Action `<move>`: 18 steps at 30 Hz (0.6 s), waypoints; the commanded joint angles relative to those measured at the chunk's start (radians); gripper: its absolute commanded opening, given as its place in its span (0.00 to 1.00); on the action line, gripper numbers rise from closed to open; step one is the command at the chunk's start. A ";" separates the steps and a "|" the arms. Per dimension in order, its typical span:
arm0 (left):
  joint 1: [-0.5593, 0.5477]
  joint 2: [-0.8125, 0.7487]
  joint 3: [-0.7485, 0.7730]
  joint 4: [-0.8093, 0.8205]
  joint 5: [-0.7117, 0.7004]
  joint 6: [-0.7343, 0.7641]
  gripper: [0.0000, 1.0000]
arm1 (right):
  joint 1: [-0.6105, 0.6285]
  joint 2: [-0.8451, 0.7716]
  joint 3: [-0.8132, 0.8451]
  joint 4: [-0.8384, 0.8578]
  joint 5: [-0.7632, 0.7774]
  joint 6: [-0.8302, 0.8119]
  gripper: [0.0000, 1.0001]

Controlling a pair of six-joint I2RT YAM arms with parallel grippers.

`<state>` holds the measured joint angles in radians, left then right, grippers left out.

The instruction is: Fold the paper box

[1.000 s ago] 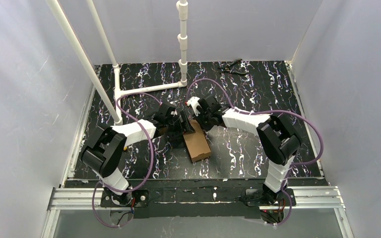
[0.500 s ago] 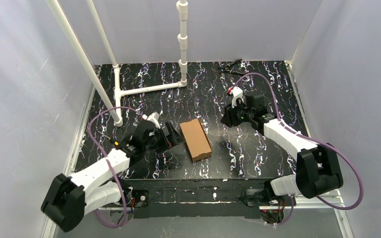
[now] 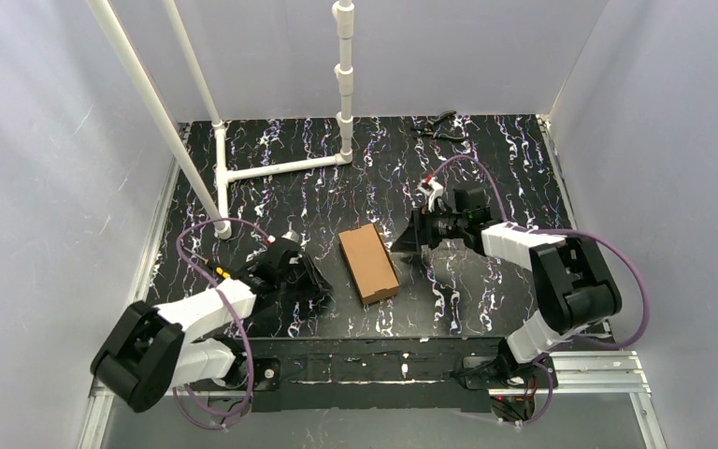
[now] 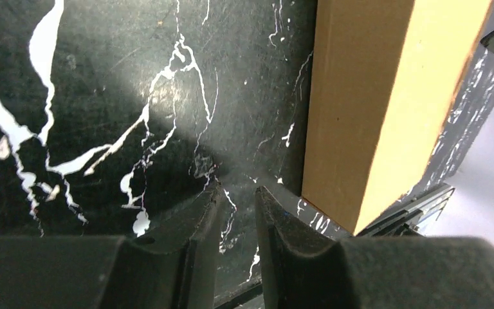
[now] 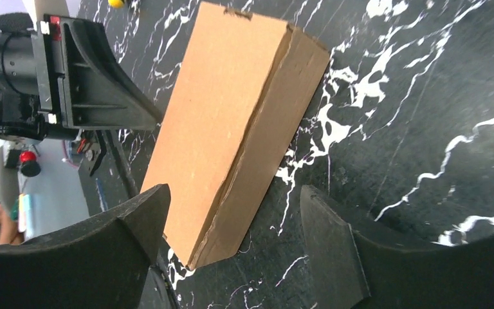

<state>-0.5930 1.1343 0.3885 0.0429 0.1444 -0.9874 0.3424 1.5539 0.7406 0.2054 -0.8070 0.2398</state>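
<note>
The paper box (image 3: 368,262) is a closed brown cardboard block lying flat mid-table, long axis running near to far. In the left wrist view the paper box (image 4: 366,103) stands to the right of my fingers. My left gripper (image 3: 314,281) rests low just left of it, not touching. The left gripper (image 4: 238,193) is open only by a narrow slit, with bare table between the fingers. My right gripper (image 3: 402,241) sits to the right of the box's far half. The right gripper (image 5: 231,193) is open wide, with the paper box (image 5: 231,109) just ahead of it and held by nothing.
A white pipe frame (image 3: 280,166) stands at the back left, with an upright pipe (image 3: 344,75) at the back centre. Pliers (image 3: 437,126) lie at the far edge. A metal rail (image 3: 374,369) runs along the near table edge. Grey walls enclose both sides.
Both grippers left the box's far end. The left one pulled back to the near left and narrowed its jaws. The right one swung out, came back beside the box and opened wide. The box stayed put.
</note>
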 commanded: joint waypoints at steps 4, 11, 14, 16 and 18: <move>-0.004 0.154 0.137 0.068 0.054 0.047 0.23 | 0.068 0.094 0.077 0.007 -0.049 -0.012 0.84; -0.015 0.303 0.205 0.139 0.099 0.042 0.22 | 0.082 0.150 0.136 -0.044 -0.041 -0.026 0.77; -0.022 0.335 0.223 0.152 0.109 0.041 0.22 | 0.095 0.145 0.138 -0.058 -0.025 -0.040 0.70; -0.024 0.349 0.235 0.159 0.116 0.042 0.22 | 0.106 0.139 0.145 -0.074 -0.014 -0.055 0.65; -0.028 0.364 0.246 0.162 0.123 0.041 0.22 | 0.116 0.138 0.152 -0.086 -0.012 -0.060 0.62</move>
<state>-0.6117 1.4876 0.5907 0.1852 0.2398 -0.9607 0.4339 1.6997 0.8455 0.1524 -0.8265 0.2123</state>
